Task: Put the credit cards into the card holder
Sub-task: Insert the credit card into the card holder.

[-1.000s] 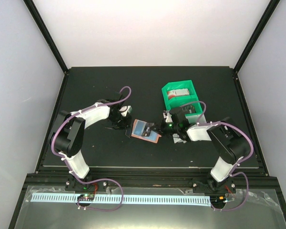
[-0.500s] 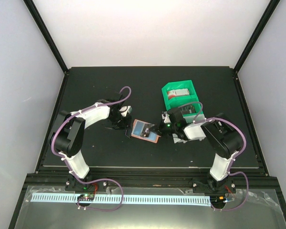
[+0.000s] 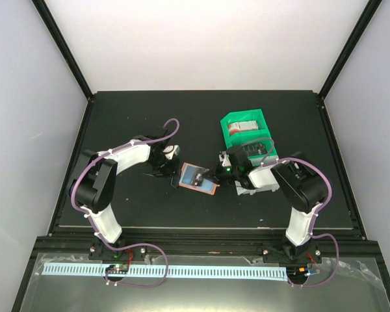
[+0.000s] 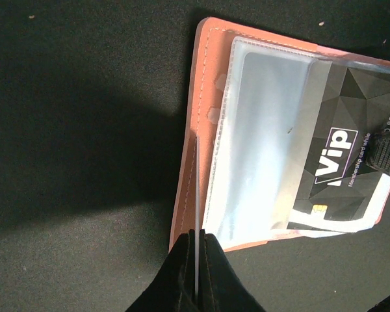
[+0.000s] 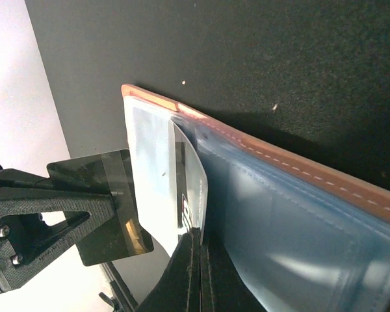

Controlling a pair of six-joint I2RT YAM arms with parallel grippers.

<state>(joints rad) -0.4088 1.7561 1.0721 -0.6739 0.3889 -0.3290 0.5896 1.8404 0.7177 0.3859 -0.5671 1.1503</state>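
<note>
A matte black table [image 3: 130, 123] fills the floor of a booth with plain white walls [image 3: 214, 45] and black corner posts [image 3: 62, 49]; a pale slotted strip [image 3: 169, 271] runs along the near rail in front of the arm bases. A few pale specks dot the dark surface in the wrist views. The card holder [image 3: 198, 177] lies open and flat near the middle of the table, between the two arms and slightly skewed. The left gripper [image 3: 171, 170] is at its left edge, jaws clenched on a thin card seen edge-on. The right gripper [image 3: 216, 177] is at the opposite edge, jaws pinched tight on a clear sleeve of the holder. Just behind the right wrist stands a green tray [image 3: 229, 140] with a red-and-white card [image 3: 246, 127] lying in it.
</note>
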